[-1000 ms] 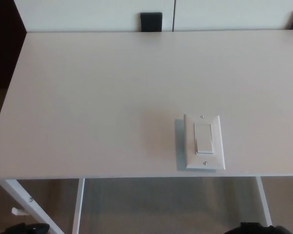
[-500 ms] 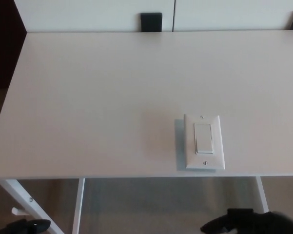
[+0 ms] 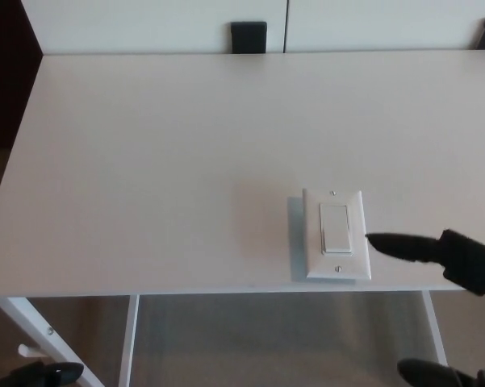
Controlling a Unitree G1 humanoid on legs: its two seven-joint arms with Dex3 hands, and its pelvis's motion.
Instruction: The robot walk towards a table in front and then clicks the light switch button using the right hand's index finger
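Note:
A white light switch plate [image 3: 336,235] with a rocker button [image 3: 336,229] lies flat on the white table [image 3: 161,161], near its front edge and right of centre. My right hand [image 3: 448,256] comes in from the right just above the tabletop and holds nothing. One black finger [image 3: 391,243] is stretched out to the left. Its tip lies just beside the plate's right edge, level with the lower part of the rocker, and is off the button. Another dark part of that hand [image 3: 432,373] shows at the bottom right. A sliver of my left hand [image 3: 40,373] shows at the bottom left, below the table.
The table's white legs [image 3: 129,339] stand under its front edge over a beige floor. Behind the table runs a white wall or panel with two black brackets [image 3: 248,36]. A dark gap lies off the table's left side.
My right hand has risen from below the table's front edge to tabletop height and stretched a finger leftward up to the switch plate's right edge. The left hand stays low.

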